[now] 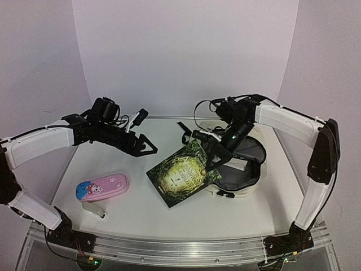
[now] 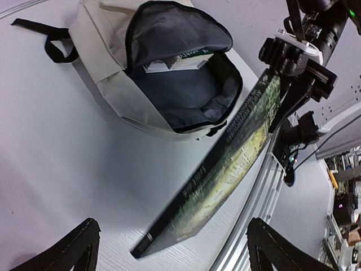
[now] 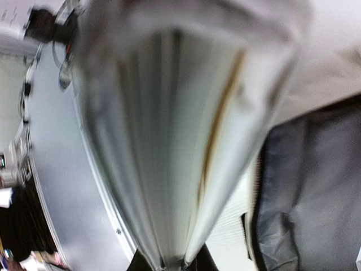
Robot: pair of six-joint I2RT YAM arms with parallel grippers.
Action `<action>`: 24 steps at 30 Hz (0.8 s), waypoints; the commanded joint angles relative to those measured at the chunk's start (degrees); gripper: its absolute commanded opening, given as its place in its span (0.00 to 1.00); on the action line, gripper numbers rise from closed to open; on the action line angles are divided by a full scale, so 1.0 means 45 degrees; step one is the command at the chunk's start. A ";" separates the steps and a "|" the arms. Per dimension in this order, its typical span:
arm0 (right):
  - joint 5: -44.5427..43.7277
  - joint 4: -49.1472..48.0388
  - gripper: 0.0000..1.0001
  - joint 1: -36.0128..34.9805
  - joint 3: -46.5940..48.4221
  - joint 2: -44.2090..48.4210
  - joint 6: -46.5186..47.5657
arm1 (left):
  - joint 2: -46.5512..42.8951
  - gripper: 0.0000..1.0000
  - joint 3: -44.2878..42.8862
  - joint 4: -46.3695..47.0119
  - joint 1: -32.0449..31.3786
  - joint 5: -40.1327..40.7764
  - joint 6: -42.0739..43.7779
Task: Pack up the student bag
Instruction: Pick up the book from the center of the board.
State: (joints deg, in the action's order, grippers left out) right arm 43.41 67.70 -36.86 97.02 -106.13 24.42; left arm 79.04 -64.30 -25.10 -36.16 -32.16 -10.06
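Observation:
The cream student bag (image 1: 255, 186) lies open at the right, grey lining up, with a white book (image 1: 242, 165) inside; it also shows in the left wrist view (image 2: 113, 90). My right gripper (image 1: 217, 161) is shut on the edge of a green-covered book (image 1: 183, 174) and holds it tilted, its far corner resting on the table away from the bag. The book's page edges (image 3: 169, 130) fill the right wrist view, and its spine shows in the left wrist view (image 2: 220, 169). My left gripper (image 1: 145, 148) is open and empty, hovering left of the book.
A pink cartoon pencil case (image 1: 103, 187) lies at the front left, with a small white object (image 1: 94, 209) just in front of it. The bag's black straps (image 1: 183, 131) trail toward the back wall. A metal rail (image 1: 180, 248) runs along the near edge.

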 commanded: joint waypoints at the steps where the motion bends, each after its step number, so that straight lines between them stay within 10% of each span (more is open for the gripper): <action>1: 0.0273 0.1466 0.00 -0.0759 0.0861 0.0538 0.1706 | 0.0511 0.88 -0.1086 -0.1168 -0.0446 -0.1400 0.1105; 14: -0.0028 0.2582 0.00 -0.1551 0.1999 0.0083 0.3190 | 0.1910 0.61 -0.0464 0.0109 -0.2098 -0.3768 0.0860; 24: -0.0032 0.3188 0.03 -0.1703 0.3028 -0.0302 0.3786 | 0.2089 0.18 0.0021 0.1751 -0.2234 -0.5194 0.0318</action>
State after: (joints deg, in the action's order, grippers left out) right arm 40.06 77.36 -44.18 106.05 -107.49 39.07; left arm 88.38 -64.53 -22.44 -45.87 -51.39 -7.19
